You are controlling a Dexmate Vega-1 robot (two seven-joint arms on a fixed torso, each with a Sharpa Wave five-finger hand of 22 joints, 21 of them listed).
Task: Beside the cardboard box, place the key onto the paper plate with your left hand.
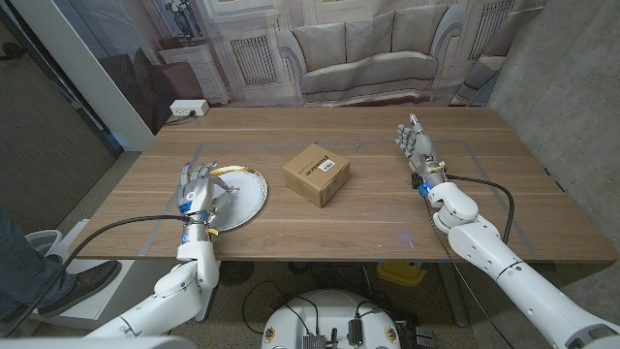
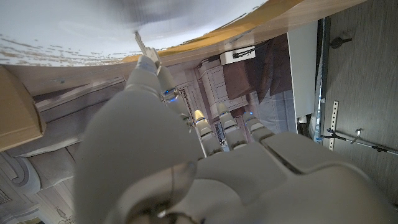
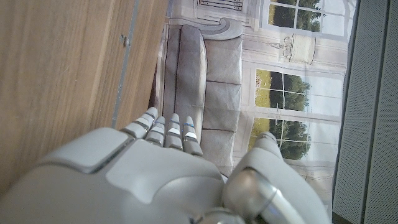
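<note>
The robot's left hand (image 1: 199, 191) hovers over the near-left part of the paper plate (image 1: 250, 197), which sits just left of the cardboard box (image 1: 316, 174) at the middle of the wooden table (image 1: 387, 208). In the left wrist view a slim metal piece — apparently the key (image 2: 142, 45) — pokes out from the fingertips (image 2: 148, 62) toward the white plate surface, and the hand is opening; in the head view the key is too small to make out under the fingers.

The step in hand looks like the set-down. To do it well, the hand would come low over the plate's flat centre rather than its raised rim, bring the key's tip close to the paper, and only then part the fingers — a drop from height could bounce the key off the light plate or slide it toward the box. Pulling away straight up should keep the fingers from catching the rim.

The right hand (image 1: 415, 142) stands well to the right of the box, fingers apart and holding nothing.
</note>
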